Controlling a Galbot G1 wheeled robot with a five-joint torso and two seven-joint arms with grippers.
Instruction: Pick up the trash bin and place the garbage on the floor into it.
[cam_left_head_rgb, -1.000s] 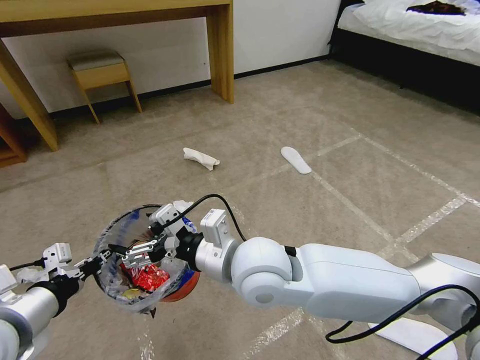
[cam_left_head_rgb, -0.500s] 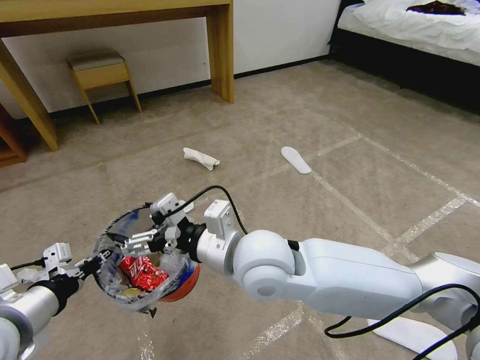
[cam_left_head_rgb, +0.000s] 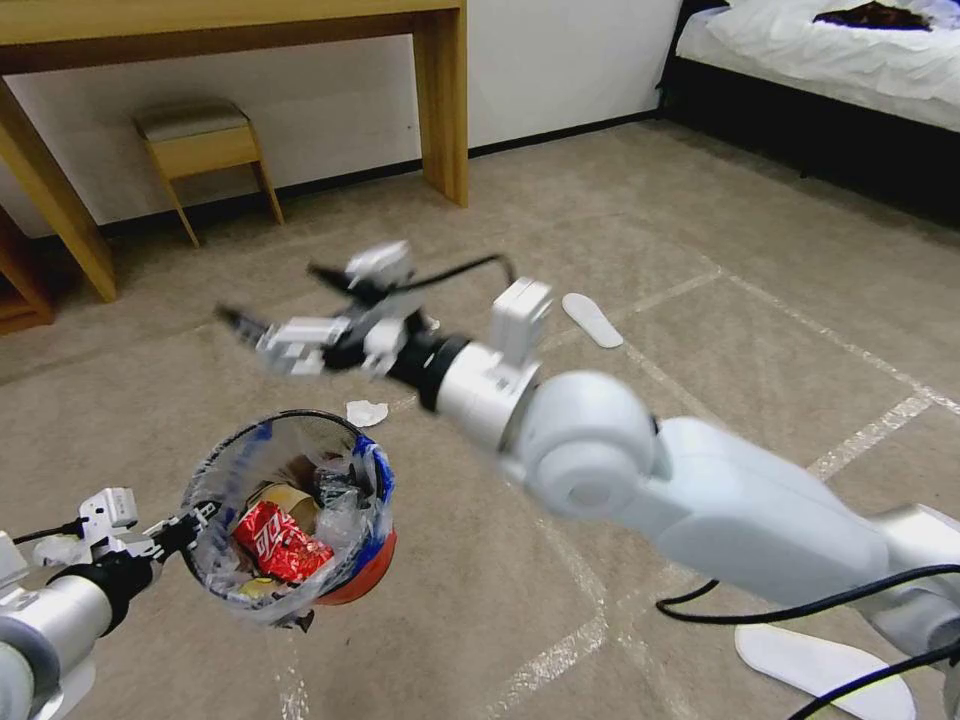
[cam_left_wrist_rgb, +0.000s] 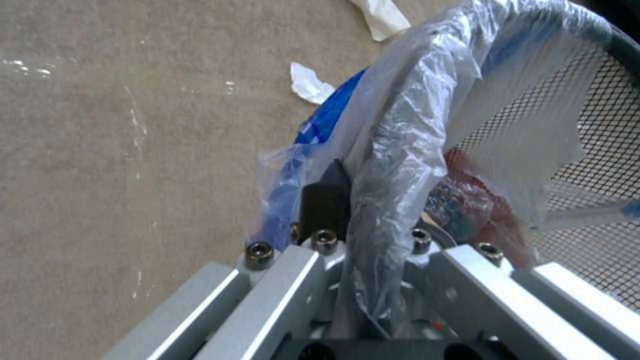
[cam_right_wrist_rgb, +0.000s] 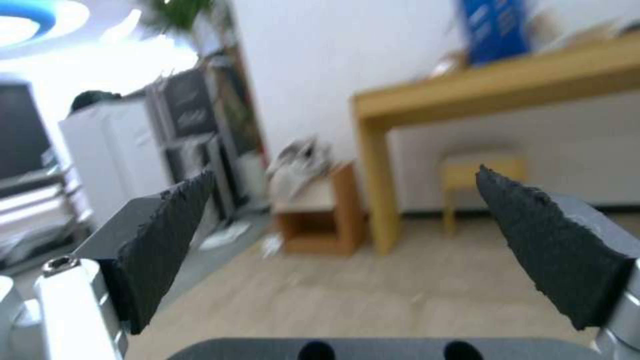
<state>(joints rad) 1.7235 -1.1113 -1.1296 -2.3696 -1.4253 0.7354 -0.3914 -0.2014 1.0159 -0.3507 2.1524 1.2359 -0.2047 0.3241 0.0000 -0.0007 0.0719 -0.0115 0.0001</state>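
The trash bin (cam_left_head_rgb: 345, 580), red with a clear blue-printed liner, hangs above the floor (cam_left_head_rgb: 700, 330) at the lower left. My left gripper (cam_left_head_rgb: 192, 520) is shut on its rim and liner; in the left wrist view the liner (cam_left_wrist_rgb: 400, 125) is pinched between the fingers (cam_left_wrist_rgb: 323, 200). A crushed red can (cam_left_head_rgb: 278, 553) lies inside. My right gripper (cam_left_head_rgb: 250, 332) is raised above and beyond the bin, open and empty, its pads (cam_right_wrist_rgb: 160, 240) wide apart. Garbage on the carpet: a white tissue (cam_left_head_rgb: 366, 411), a slipper (cam_left_head_rgb: 592, 318) and another slipper (cam_left_head_rgb: 820, 665).
A wooden desk leg (cam_left_head_rgb: 443, 110) and a small stool (cam_left_head_rgb: 200, 140) stand along the far wall. A low wooden shelf (cam_left_head_rgb: 20, 290) is at the far left. The bed (cam_left_head_rgb: 830, 60) with white bedclothes fills the far right corner.
My right gripper has lifted out of the bin and moved up and away from it, open. The red can stays in the bin. The left arm and bin have held still.
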